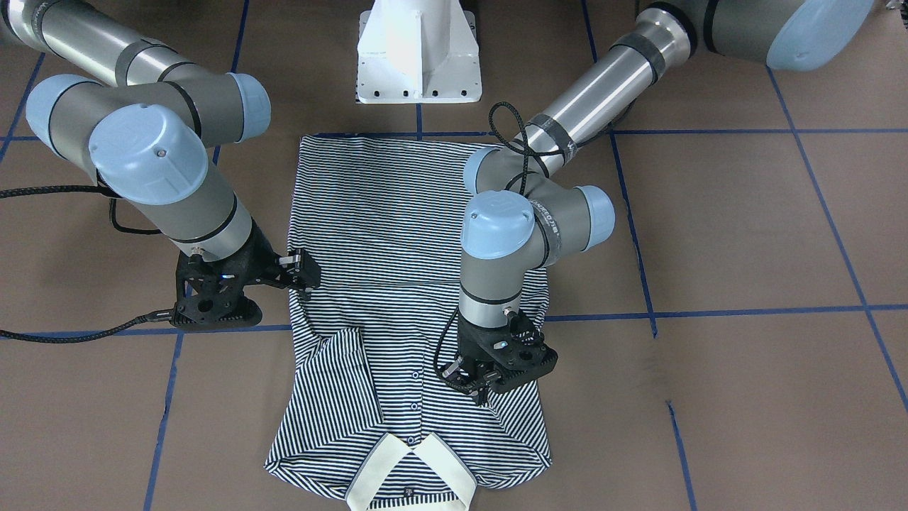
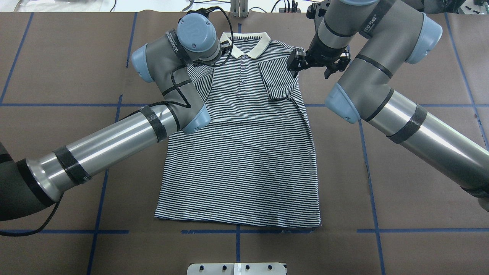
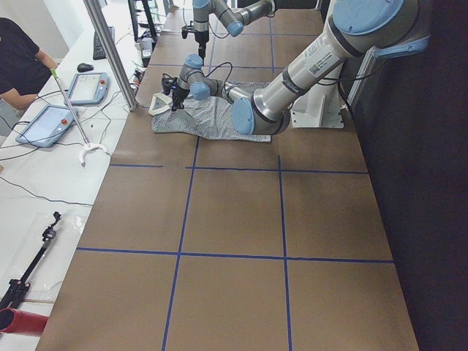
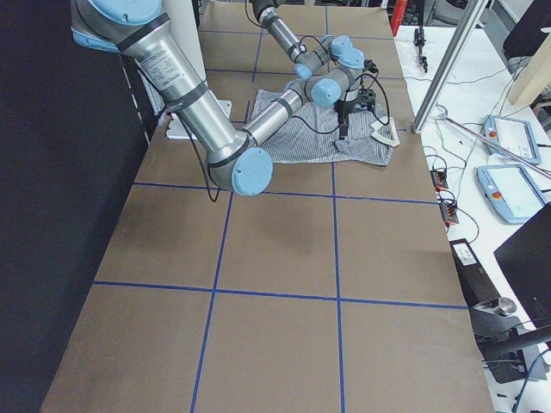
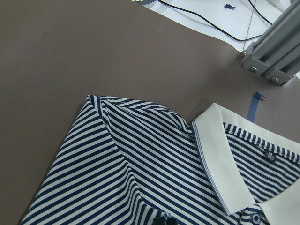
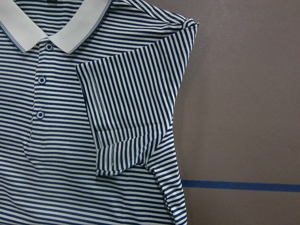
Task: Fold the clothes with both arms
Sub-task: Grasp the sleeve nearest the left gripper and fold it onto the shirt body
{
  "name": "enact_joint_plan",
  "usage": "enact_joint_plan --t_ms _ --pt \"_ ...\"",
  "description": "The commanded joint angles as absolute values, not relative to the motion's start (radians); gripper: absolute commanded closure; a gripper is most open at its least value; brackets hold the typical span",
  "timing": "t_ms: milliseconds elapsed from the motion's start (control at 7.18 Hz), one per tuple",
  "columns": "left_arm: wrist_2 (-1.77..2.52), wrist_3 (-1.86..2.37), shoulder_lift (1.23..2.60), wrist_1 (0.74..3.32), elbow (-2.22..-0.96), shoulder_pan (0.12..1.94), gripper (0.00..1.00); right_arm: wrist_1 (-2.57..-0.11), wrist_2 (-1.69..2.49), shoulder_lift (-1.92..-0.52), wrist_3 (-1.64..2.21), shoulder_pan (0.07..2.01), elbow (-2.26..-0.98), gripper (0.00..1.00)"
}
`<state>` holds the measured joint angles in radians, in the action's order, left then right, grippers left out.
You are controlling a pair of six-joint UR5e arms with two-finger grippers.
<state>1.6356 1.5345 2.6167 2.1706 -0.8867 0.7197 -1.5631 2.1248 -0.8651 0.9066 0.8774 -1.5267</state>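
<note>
The striped polo shirt (image 1: 397, 213) lies flat and face up on the brown table, its cream collar (image 2: 246, 46) at the far side from the robot. Both sleeves are folded inward over the chest (image 6: 126, 112). My left gripper (image 1: 477, 387) is down on the folded sleeve beside the placket. In the left wrist view its dark tips (image 5: 164, 220) meet at the bottom edge where the fabric (image 5: 140, 164) bunches toward them, so it is shut on the shirt. My right gripper (image 1: 305, 272) hovers at the shirt's other edge near the armpit, open and empty (image 2: 300, 63).
The white pedestal base (image 1: 418, 57) stands at the shirt's hem end. Blue tape lines (image 2: 366, 152) grid the table. An aluminium post (image 5: 276, 42) and cables lie past the collar. A desk with tablets (image 3: 47, 124) and an operator are beyond the table edge.
</note>
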Motion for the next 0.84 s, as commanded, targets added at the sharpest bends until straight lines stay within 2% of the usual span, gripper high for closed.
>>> enact_joint_plan --t_ms 0,279,697 --pt "1.637 1.513 2.615 2.191 -0.897 0.719 0.0 -1.563 2.125 -0.867 0.907 0.874 -1.526 0.0" --pt "1.661 1.417 2.585 2.177 -0.983 0.724 0.0 -1.563 2.126 -0.885 0.934 0.867 -1.54 0.0" --pt "1.789 1.22 2.3 1.991 -1.426 0.73 0.0 -1.562 1.911 -1.024 1.203 0.679 -1.756 0.0"
